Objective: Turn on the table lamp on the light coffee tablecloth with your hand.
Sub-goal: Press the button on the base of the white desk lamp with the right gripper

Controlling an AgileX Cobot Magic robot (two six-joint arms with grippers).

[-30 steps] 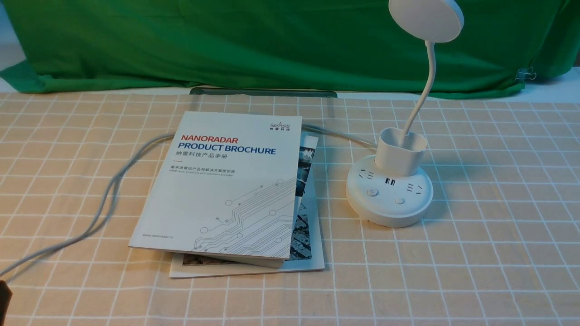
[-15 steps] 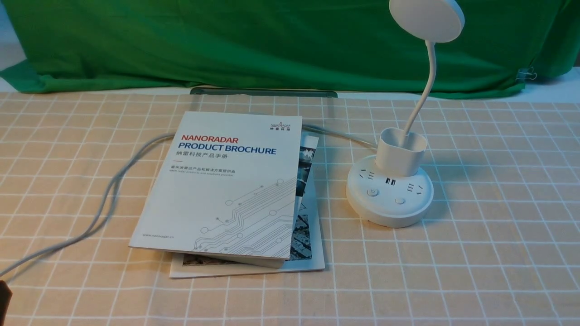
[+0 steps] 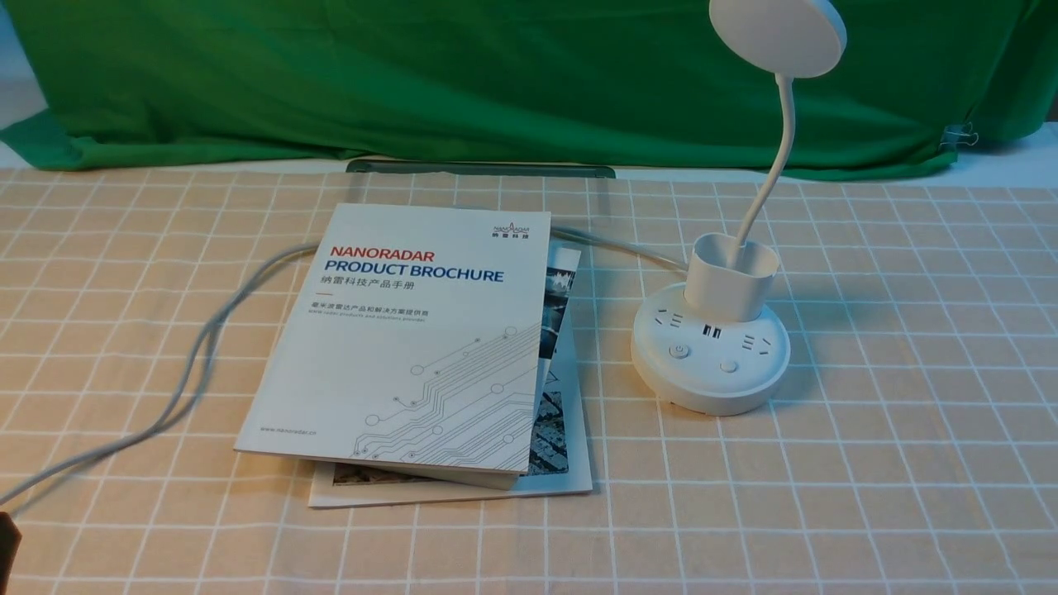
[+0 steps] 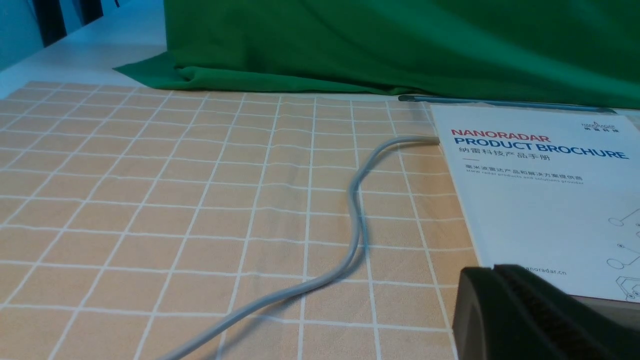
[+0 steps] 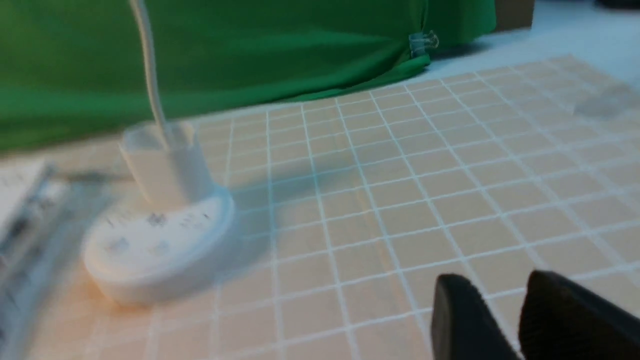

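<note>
I'm hovering my right gripper [image 5: 500,290] empty, jaws slightly apart, well clear of the table lamp [image 3: 711,347], which is sitting apparently unlit on the light coffee tablecloth's [image 3: 909,463] right half; button press pending.

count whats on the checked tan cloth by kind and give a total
table lamp: 1
booklets: 3, stacked on one another
grey cable: 1
dark strip at the far edge: 1
total: 6
</note>
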